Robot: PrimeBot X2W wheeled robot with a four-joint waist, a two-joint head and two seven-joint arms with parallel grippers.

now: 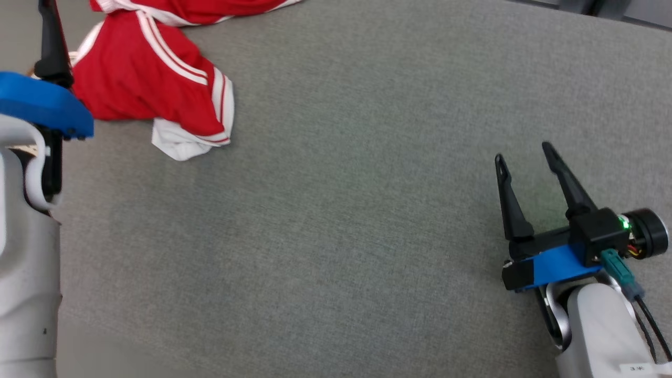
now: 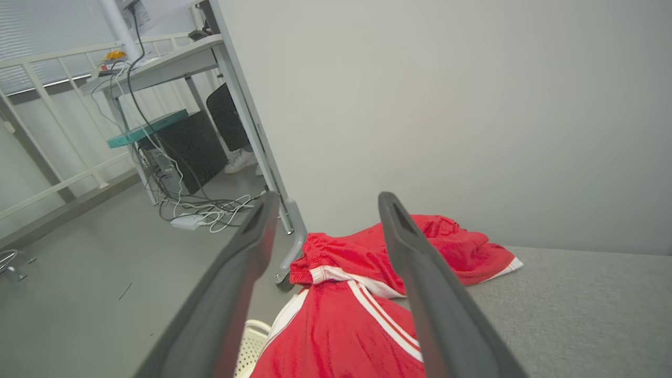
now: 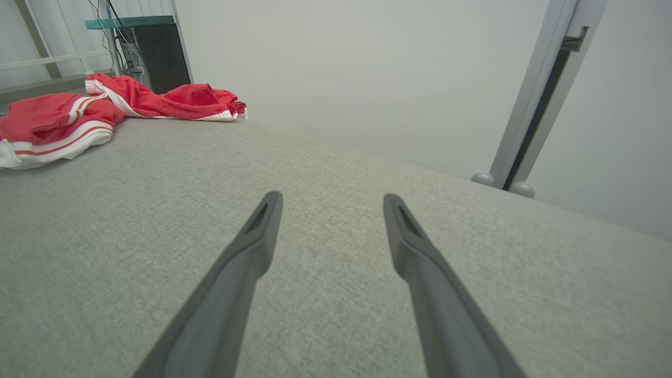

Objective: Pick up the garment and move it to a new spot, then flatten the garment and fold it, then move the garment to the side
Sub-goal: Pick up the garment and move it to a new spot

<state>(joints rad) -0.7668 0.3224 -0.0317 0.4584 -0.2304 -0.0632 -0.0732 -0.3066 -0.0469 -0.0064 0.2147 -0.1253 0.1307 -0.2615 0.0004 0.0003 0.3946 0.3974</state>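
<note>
The left gripper stands with its jaws wide apart and nothing between them. It hangs over the near left edge of the red white-striped garment, and in the left wrist view its two dark fingers frame the cloth. Whether a fingertip touches the fabric I cannot tell. The right gripper is likewise spread and empty, low over bare surface at the right side of the grey fabric-covered table, well apart from the garment.

The garment lies crumpled at the table's far left corner, with double white stripes running down it and a white hem or lining turned out at its near end. Just behind it, touching it, lies a second red heap with a gathered waistband and a white edge. Whether the two are one piece I cannot tell.

Beyond the table's edge stand a grey metal post, a black computer tower under a desk, and a tangle of cables on the floor.
</note>
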